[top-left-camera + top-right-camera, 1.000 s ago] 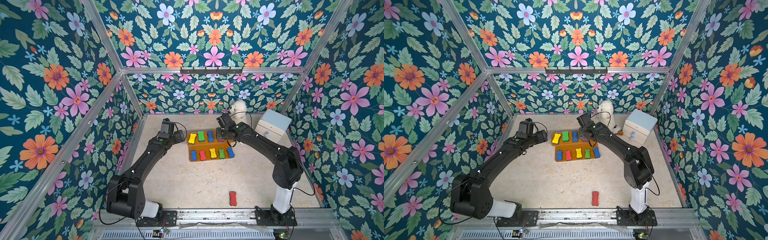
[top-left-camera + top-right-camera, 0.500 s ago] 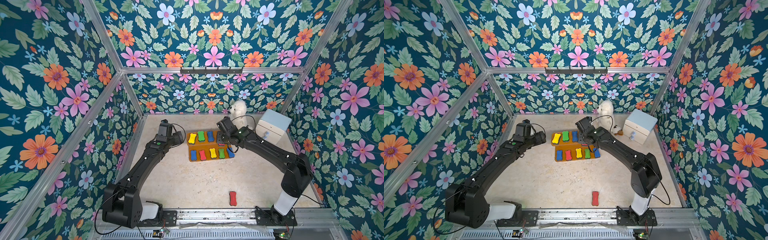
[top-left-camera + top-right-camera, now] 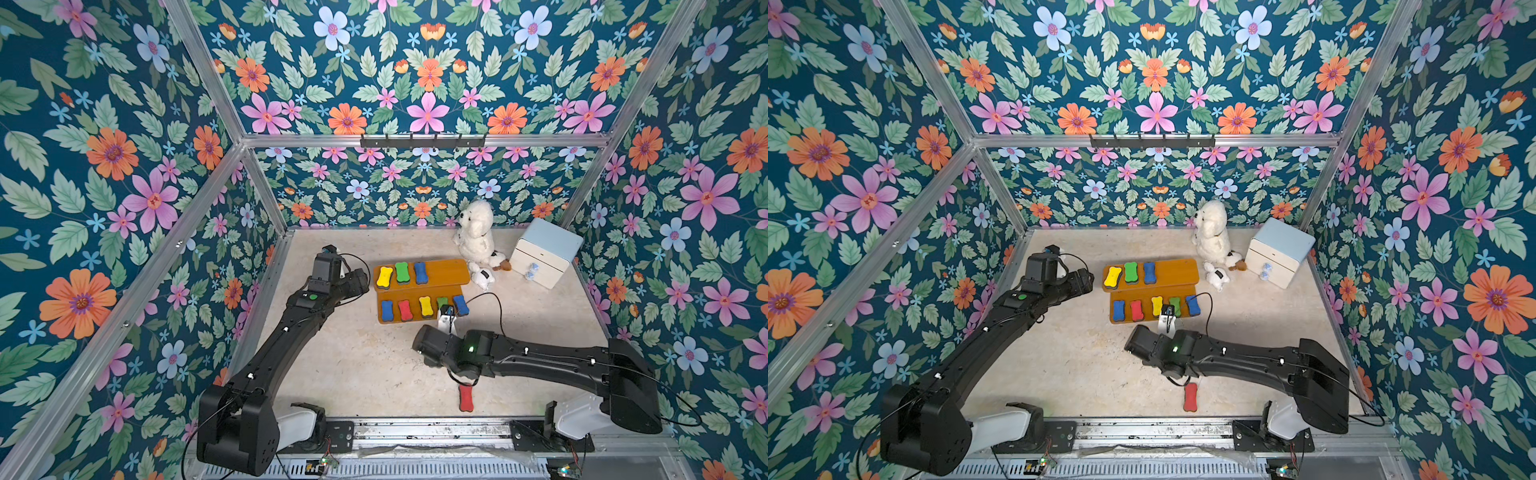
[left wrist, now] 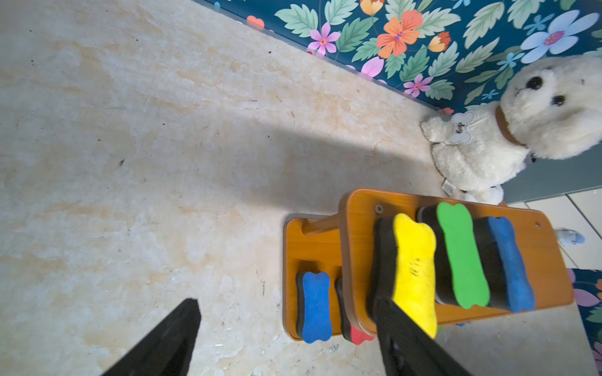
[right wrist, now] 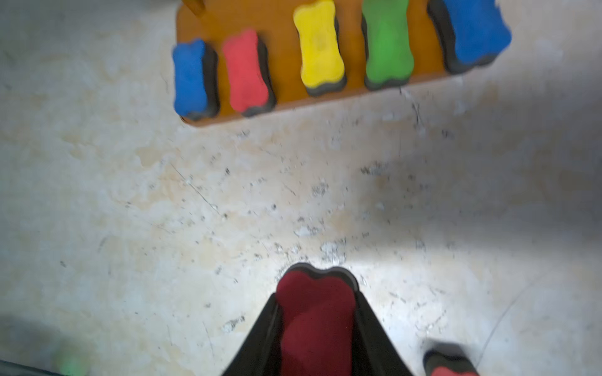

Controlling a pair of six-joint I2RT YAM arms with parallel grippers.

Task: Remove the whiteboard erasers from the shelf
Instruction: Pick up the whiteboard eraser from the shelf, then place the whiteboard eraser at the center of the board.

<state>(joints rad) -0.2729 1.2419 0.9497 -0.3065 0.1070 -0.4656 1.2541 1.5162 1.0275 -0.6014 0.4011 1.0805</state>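
The orange-brown shelf (image 3: 444,272) (image 3: 1177,272) lies at the middle back of the floor. Its upper tier holds yellow (image 3: 384,277), green (image 3: 402,272) and blue (image 3: 420,273) whiteboard erasers. Several more sit in a row on the lower tier (image 5: 283,48). My right gripper (image 5: 316,298) is shut on a red eraser (image 5: 316,319), low over the floor in front of the shelf; in both top views the wrist hides it. Another red eraser (image 3: 466,397) lies on the floor near the front rail. My left gripper (image 4: 286,304) is open at the shelf's left end, one finger (image 4: 400,332) overlapping the yellow eraser (image 4: 413,270).
A white plush dog (image 3: 476,237) sits at the back, with a small plush toy (image 3: 482,278) right of the shelf. The white-and-light-blue drawer box (image 3: 544,257) stands in the back right corner. Flowered walls close in three sides, and a metal rail (image 3: 415,428) runs along the front.
My right arm has drawn back from the upper tier's right end toward the front, its jaws closing on a red eraser. The left arm has barely moved.
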